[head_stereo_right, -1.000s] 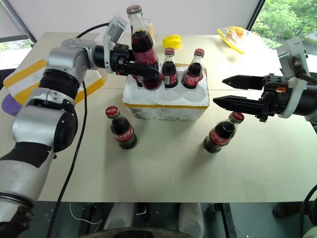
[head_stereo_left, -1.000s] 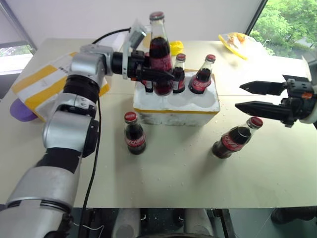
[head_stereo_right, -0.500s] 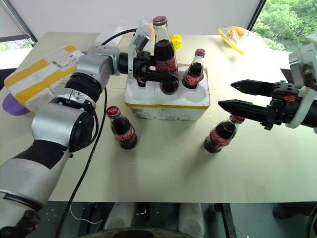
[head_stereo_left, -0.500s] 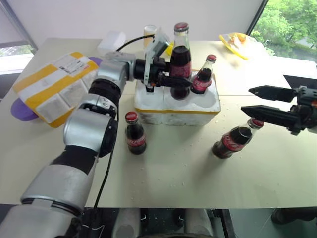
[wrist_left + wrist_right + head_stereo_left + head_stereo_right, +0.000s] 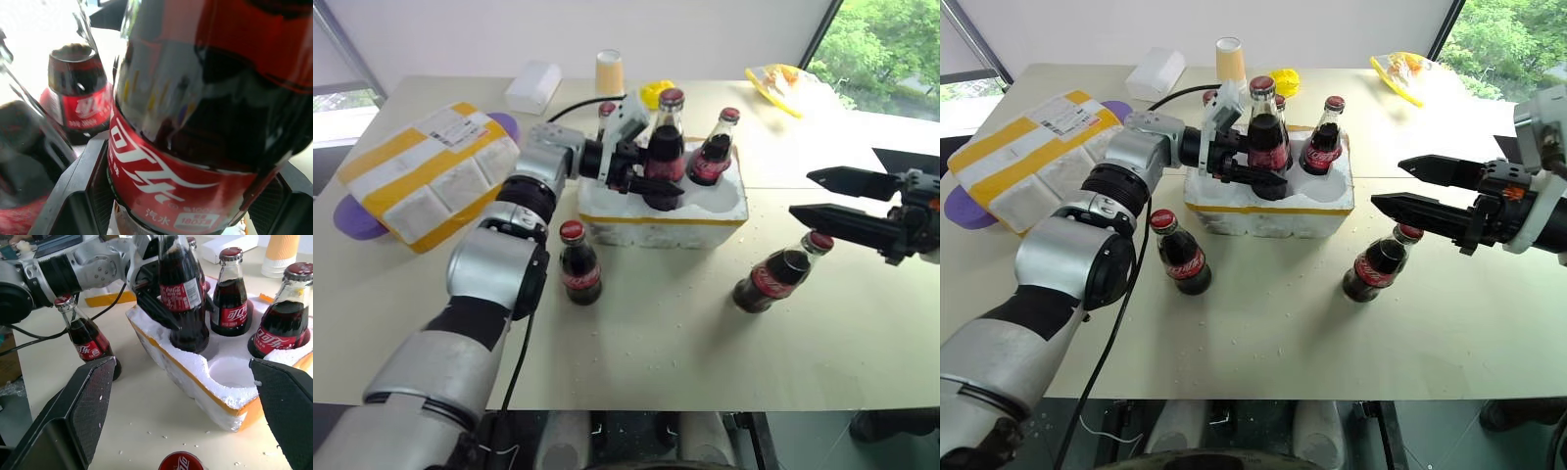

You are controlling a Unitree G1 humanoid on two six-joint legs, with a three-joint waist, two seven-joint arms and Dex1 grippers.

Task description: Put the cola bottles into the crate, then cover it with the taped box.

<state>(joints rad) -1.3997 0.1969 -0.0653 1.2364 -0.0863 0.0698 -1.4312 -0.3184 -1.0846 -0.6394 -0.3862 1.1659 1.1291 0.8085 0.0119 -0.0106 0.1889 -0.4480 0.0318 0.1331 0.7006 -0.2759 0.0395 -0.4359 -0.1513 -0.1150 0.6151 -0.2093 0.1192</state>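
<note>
The taped box (image 5: 426, 168) lies far left on the worktop (image 5: 656, 343): bulky, light, crushable foam, best taken by its sides. In the crate (image 5: 1268, 201), the left end effector (image 5: 1252, 168) clamps a heavy, slick glass bottle (image 5: 1264, 147) at its label. The right end effector (image 5: 1408, 186) gapes, empty, above an upright bottle (image 5: 1376, 262).

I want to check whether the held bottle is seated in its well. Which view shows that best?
The right wrist view: the held cola bottle and the crate well around its base show side-on. The head views show the left hand gripping it from the side; the left wrist view shows its label close up.
</note>
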